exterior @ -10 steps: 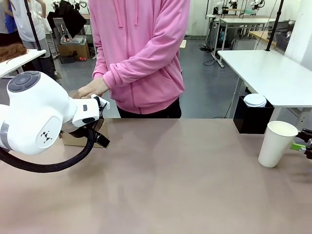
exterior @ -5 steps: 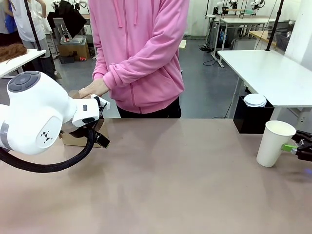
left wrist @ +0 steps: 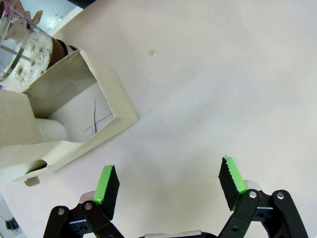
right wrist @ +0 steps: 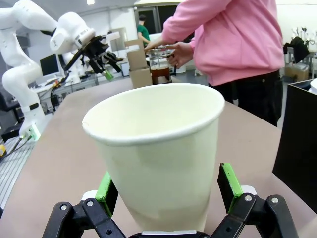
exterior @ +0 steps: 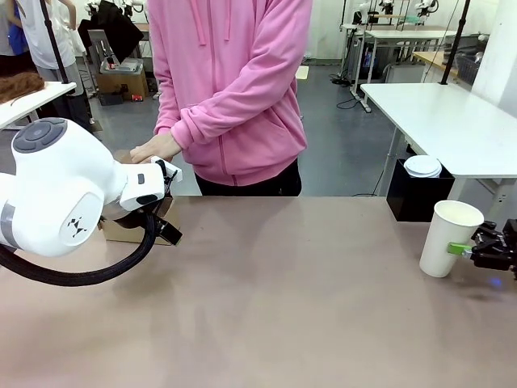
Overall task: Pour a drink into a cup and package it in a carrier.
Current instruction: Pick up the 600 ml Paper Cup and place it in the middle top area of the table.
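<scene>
straddling the cup (right wrist: 158,144), right pincer (right wrist: 167,184) spread wide

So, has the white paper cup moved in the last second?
Yes. The cup has slid left along the table, closer to the black bin standing on the table.

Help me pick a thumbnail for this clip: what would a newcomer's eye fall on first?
Probably the person in the pink hoodie at the far side of the table, a hand by the brown cardboard carrier at the left. Next, the tall white paper cup at the right edge, between the right arm's open green-padded fingers. The bulky white left arm looms in the front view's left foreground.
</scene>
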Action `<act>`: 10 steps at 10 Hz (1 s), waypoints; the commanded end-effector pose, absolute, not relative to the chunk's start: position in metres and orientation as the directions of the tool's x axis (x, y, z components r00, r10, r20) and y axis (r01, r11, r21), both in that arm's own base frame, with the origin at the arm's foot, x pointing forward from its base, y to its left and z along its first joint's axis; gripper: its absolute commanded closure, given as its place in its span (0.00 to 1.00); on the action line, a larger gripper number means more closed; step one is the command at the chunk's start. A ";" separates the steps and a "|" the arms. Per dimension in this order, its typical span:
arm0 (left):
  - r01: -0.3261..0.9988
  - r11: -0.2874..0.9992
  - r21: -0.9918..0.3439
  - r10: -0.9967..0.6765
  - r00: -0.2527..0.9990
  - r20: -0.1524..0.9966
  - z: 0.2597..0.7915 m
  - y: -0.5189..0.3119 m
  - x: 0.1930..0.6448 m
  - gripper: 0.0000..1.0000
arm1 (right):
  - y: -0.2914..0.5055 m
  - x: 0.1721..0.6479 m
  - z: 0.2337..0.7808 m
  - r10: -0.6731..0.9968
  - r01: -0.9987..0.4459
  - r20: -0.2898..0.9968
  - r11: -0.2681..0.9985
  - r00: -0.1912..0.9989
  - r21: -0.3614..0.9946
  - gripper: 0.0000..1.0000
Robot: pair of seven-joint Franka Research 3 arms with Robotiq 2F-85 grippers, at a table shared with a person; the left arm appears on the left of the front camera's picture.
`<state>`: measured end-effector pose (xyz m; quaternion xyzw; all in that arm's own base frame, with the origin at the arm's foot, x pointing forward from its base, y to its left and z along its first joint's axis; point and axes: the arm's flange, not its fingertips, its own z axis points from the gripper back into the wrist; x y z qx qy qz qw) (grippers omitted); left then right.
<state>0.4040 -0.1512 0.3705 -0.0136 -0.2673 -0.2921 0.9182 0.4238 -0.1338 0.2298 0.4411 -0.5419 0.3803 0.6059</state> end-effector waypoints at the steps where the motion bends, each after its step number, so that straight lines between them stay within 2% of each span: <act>1: 0.544 0.829 0.130 -0.529 0.686 0.499 0.371 -0.151 0.404 0.00 | -0.118 0.425 0.230 -0.005 -0.938 0.993 0.329 0.120 0.115 0.00; 4: 0.544 0.829 0.130 -0.529 0.686 0.499 0.371 -0.151 0.404 0.00 | -0.106 0.430 0.226 -0.001 -0.943 0.992 0.311 0.124 0.118 0.00; 5: 0.544 0.829 0.130 -0.529 0.686 0.499 0.371 -0.151 0.404 0.00 | -0.107 0.429 0.227 -0.017 -0.940 0.991 0.316 0.132 0.131 0.07; 6: 0.544 0.829 0.130 -0.529 0.686 0.499 0.371 -0.151 0.404 0.00 | -0.113 0.431 0.227 -0.025 -0.943 0.993 0.311 0.119 0.120 0.20; 10: 0.544 0.829 0.130 -0.529 0.686 0.499 0.371 -0.151 0.404 0.00 | -0.110 0.429 0.225 -0.005 -0.949 0.991 0.285 0.135 0.131 0.20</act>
